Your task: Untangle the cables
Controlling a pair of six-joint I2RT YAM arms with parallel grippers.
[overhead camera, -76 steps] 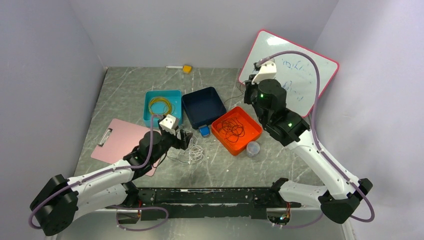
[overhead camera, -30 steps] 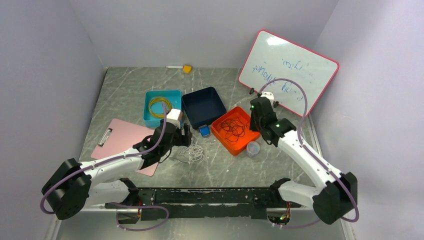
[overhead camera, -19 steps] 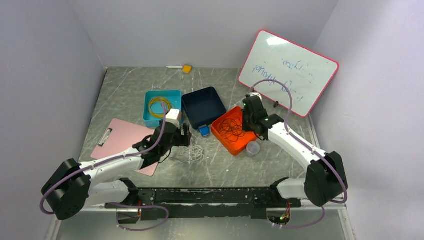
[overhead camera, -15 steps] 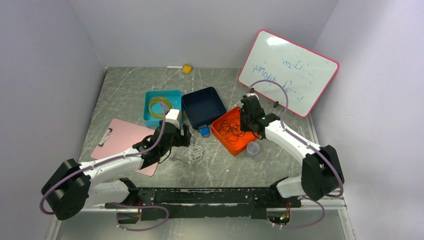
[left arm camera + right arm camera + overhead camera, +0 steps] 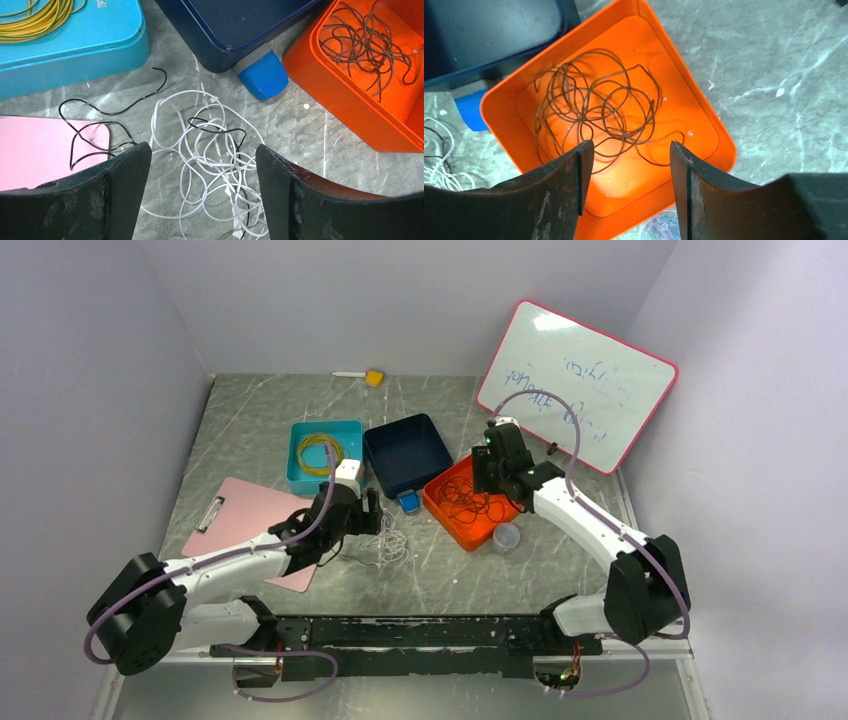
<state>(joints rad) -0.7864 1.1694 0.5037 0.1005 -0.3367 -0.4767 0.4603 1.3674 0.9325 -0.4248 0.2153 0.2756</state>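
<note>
Left jaws stand wide apart & empty, pads matte black w/ scuffed faces. Betw. them, lying on the grey marbled surface [image 5: 310,145], is a loose tangle of thin white cables [image 5: 210,165]: floppy, overlapping loops, w/ a thin black wire [image 5: 100,130] threaded thru and trailing past the left pad onto the flat pink clipboard [image 5: 40,150]. Ahead-left of these jaws is a teal plastic tray w/ rounded corners [image 5: 75,55] holding a yellow wire coil [image 5: 35,15]. Straight ahead are a navy plastic tray [image 5: 240,20] & a small glossy blue block [image 5: 262,75]. Right jaws are also apart, gripping nothing, over the square orange plastic tray [image 5: 686,95]. A bunch of thin dark brown-red cables [image 5: 599,110] lies curled on the tray floor, just ahead of & betw. the pads; contact can't be told.
</note>
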